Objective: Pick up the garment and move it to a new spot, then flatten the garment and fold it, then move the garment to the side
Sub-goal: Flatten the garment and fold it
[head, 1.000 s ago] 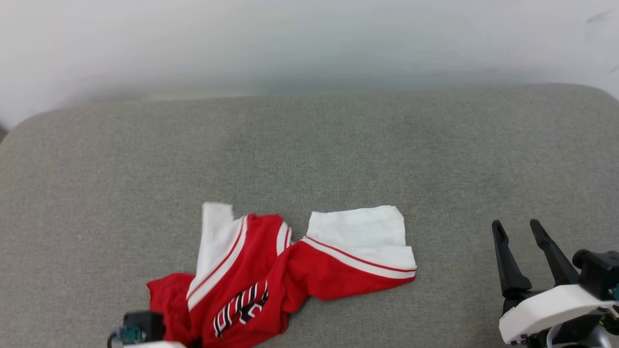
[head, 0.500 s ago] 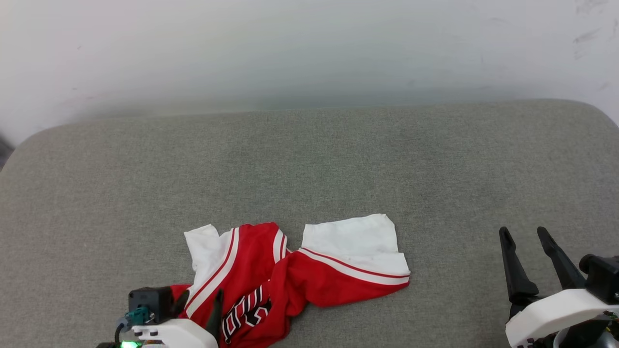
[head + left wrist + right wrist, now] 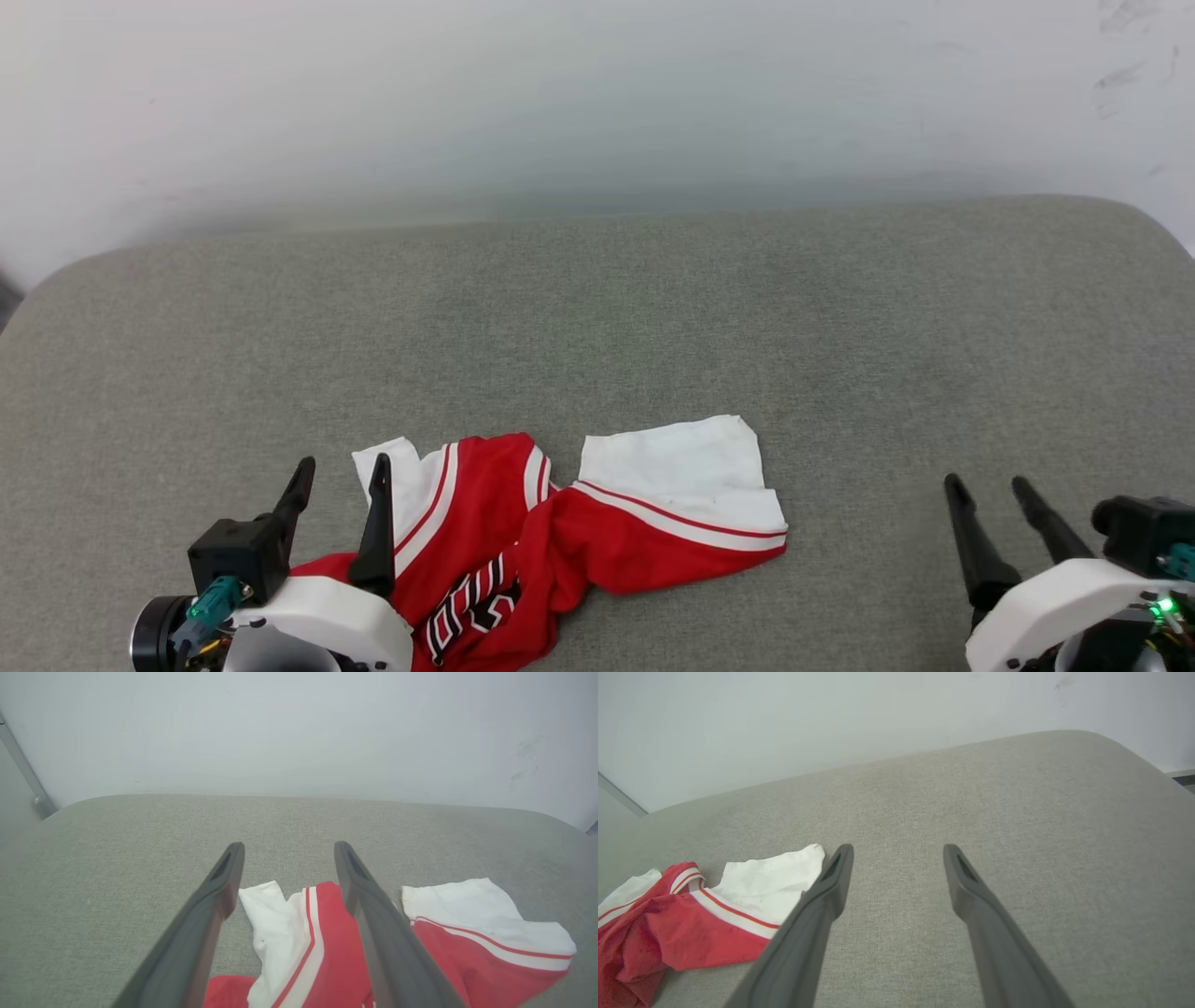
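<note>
1. On site: the garment (image 3: 597, 541) lies in a crumpled heap on the grey padded surface (image 3: 653, 308). It sits low and left of centre in the head view, well apart from the right gripper (image 3: 986, 483).
2. Its long axis runs side to side, with a twist at mid-body. Both white sleeves point away from the robot, toward the pale wall (image 3: 560, 93).
3. The right-hand sleeve (image 3: 681, 467) lies flat and broad. The left-hand sleeve (image 3: 401, 471) is narrow and folded on itself.
4. The black lettering (image 3: 467, 607) is bunched in folds and unreadable. The garment's lower end is cut off by the bottom edge and partly hidden behind the white wrist housing (image 3: 327, 625).
5. The left gripper (image 3: 343, 465) has its fingers spread with nothing between them. One finger overlaps the left-hand sleeve; contact cannot be judged.
6. The right gripper's fingers are parted and empty, over bare surface.
</note>
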You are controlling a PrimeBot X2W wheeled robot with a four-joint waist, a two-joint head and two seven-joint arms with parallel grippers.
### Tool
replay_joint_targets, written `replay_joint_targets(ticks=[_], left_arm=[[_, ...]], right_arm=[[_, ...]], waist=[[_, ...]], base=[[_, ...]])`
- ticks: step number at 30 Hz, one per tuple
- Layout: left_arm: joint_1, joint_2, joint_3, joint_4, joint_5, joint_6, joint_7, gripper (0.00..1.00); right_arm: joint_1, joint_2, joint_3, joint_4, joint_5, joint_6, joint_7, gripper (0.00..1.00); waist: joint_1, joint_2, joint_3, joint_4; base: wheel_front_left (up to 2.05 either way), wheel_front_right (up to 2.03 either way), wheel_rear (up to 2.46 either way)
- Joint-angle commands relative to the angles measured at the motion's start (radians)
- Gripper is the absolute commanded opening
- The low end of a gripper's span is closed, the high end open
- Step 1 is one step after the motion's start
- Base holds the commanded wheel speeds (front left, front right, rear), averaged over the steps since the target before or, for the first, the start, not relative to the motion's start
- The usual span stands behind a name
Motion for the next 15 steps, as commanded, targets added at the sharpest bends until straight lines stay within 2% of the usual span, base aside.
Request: replay_joint_targets(ticks=[1,6,8,15], left_arm=[[0.003,-0.004,0.008,-0.012,0.008,0.008,-0.014,1.00],[-0.019,-0.010,0.004,-0.052,0.022,0.019,-0.025,1.00],[-0.024,-0.010,0.002,-0.057,0.025,0.018,-0.026,1.00],[-0.063,-0.027,-0.003,-0.076,0.037,0.014,-0.041,1.00]], right_arm=[[-0.018,0.002,0.013,0.021,0.006,0.000,0.037,1.00],[-0.088,-0.021,0.048,0.117,0.064,0.000,0.190,1.00],[-0.107,-0.028,0.056,0.137,0.073,0.000,0.216,1.00],[-0.298,-0.091,0.137,0.285,0.122,0.000,0.390,1.00]], waist=[[0.0000,0.0000,0.007,0.006],[0.0000,0.0000,0.037,0.042],[0.0000,0.0000,0.045,0.050],[0.0000,0.0000,0.115,0.122]], base=[[0.00,0.00,0.00],[0.00,0.00,0.00],[0.00,0.00,0.00],[0.00,0.00,0.00]])
